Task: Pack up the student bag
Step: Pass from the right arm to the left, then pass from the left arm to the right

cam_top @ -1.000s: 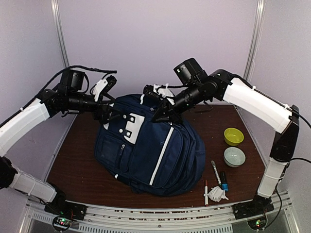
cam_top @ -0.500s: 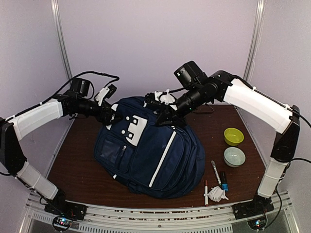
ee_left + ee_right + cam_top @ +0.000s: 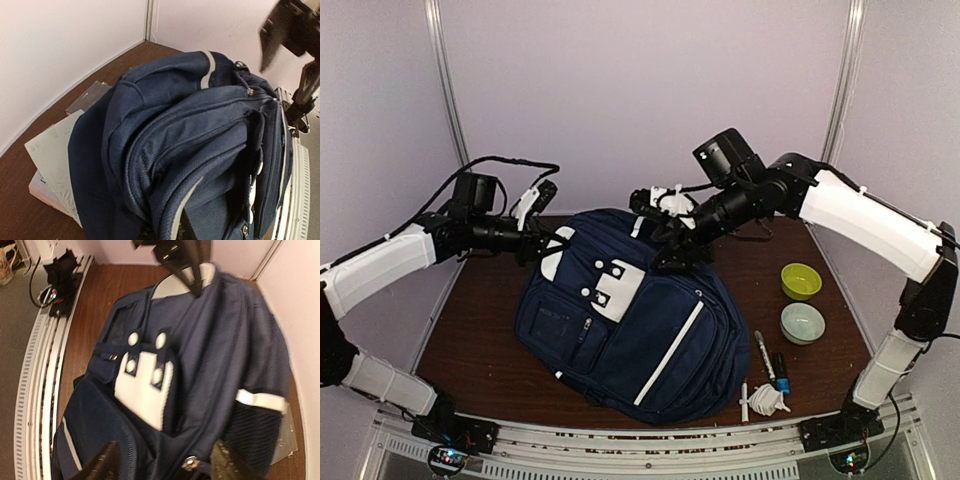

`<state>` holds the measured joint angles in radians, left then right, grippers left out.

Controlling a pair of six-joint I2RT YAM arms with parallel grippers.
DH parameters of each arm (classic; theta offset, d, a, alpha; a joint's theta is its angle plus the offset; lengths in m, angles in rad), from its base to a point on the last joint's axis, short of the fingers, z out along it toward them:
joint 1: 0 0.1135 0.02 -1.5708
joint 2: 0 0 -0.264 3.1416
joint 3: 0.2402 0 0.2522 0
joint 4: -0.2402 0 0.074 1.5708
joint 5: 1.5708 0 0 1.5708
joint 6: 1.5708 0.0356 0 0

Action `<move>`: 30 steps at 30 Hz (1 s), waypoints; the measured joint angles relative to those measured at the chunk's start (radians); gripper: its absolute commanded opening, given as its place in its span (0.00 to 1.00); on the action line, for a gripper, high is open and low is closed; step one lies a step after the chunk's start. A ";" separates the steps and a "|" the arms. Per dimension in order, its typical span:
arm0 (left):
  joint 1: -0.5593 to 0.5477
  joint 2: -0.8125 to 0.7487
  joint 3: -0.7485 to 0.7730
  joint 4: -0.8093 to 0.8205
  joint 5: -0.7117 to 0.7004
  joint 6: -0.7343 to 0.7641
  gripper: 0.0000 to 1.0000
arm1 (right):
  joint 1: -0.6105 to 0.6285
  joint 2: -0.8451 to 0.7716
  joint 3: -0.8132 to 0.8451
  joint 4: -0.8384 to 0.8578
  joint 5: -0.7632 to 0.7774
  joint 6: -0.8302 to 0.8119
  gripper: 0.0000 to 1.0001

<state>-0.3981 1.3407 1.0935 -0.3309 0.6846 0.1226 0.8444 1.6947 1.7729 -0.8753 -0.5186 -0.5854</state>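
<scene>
Along the near edge toward the right corner, the markers (image 3: pixel 763 355) lie loose on the table (image 3: pixel 480 350), with two bowls (image 3: pixel 801 300) by the right edge, so by my reckoning no packing has begun. The student bag (image 3: pixel 630 330) fills the middle, and it has just swung: its bottom has slid toward the near right corner and the white stripe slants more. At its far end, the right gripper (image 3: pixel 672 255) straddles the top rim with its fingers spread wide. The left gripper (image 3: pixel 548 245) is pressed against the flap, but I cannot tell its grip. Papers (image 3: pixel 50 150) poke out beneath the bag on the far side. It looks like repositioning to reach the opening.
</scene>
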 measured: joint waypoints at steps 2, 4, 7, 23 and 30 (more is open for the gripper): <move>-0.026 -0.077 -0.057 0.025 -0.012 0.014 0.00 | -0.005 -0.061 -0.043 0.067 0.021 0.057 1.00; -0.042 -0.152 -0.108 0.055 -0.024 0.027 0.00 | -0.021 -0.143 -0.106 0.139 0.018 0.117 1.00; -0.049 -0.254 -0.180 0.104 -0.040 0.044 0.00 | -0.069 -0.294 -0.232 0.258 0.000 0.236 1.00; -0.055 -0.411 -0.333 0.240 -0.093 0.078 0.00 | -0.110 -0.490 -0.714 0.503 -0.105 0.713 1.00; -0.055 -0.425 -0.333 0.240 -0.080 0.080 0.00 | -0.103 -0.449 -0.763 0.543 -0.088 0.737 0.32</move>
<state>-0.4530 0.9154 0.7601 -0.0906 0.6041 0.2031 0.7414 1.2461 1.0100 -0.3321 -0.6067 0.1520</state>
